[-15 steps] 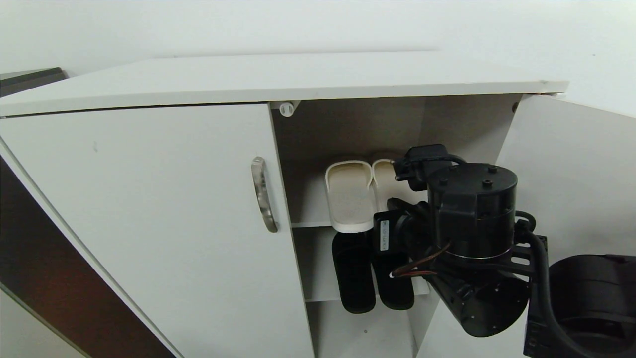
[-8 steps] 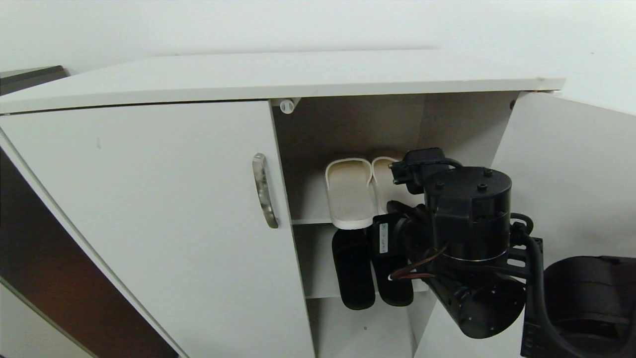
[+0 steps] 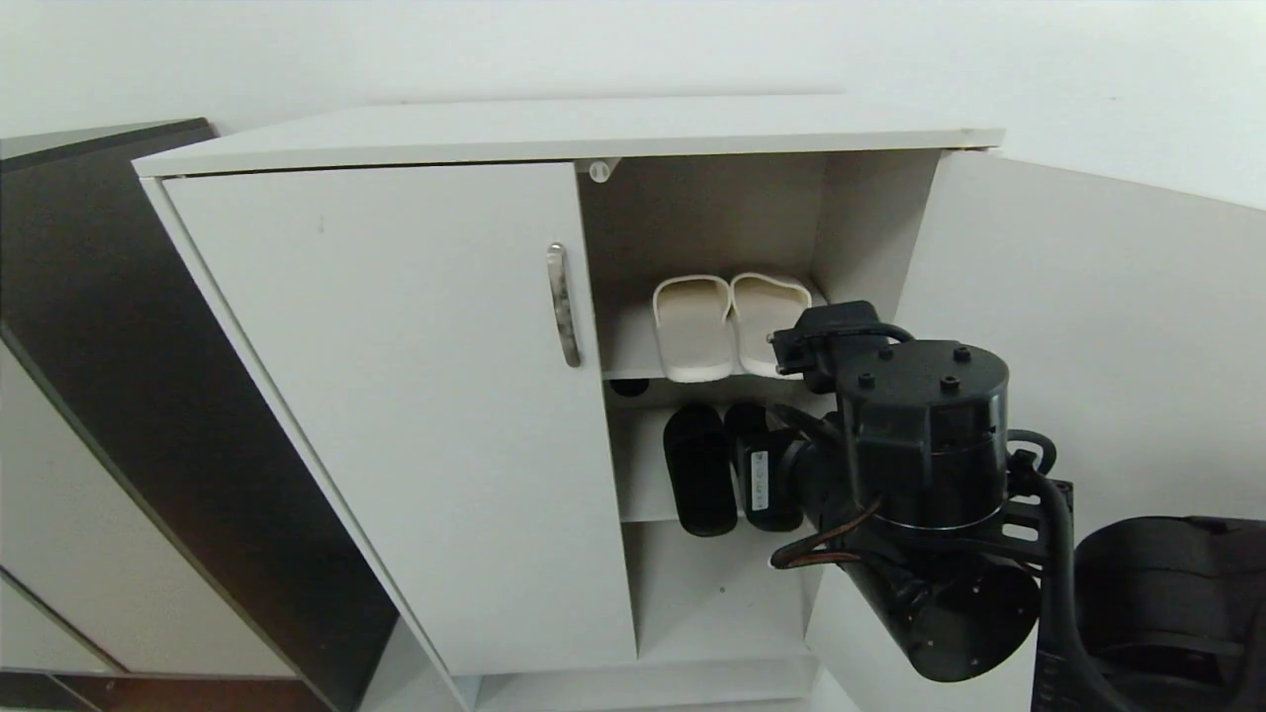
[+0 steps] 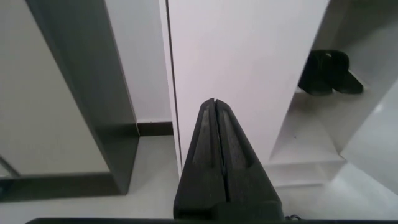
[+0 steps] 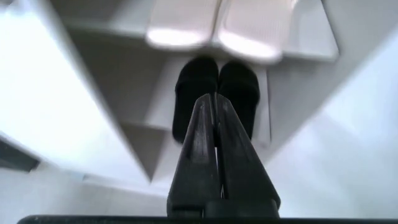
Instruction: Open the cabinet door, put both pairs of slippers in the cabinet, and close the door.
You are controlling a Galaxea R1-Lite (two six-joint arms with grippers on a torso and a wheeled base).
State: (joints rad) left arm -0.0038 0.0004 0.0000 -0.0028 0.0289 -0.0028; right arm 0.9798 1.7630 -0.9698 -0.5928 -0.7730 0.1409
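Dark panel [image 3: 109,326] beside cabinet [image 3: 554,129]; right door [image 3: 1088,326] open. Right arm [image 3: 920,445] partly hides black slippers [image 3: 700,475]. Left end effector [image 4: 214,104], right end effector [image 5: 215,101] pressed together, empty.

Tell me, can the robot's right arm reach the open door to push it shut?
Probably yes. The open door stands close beside the right arm with nothing between them, and the right gripper is shut and empty.
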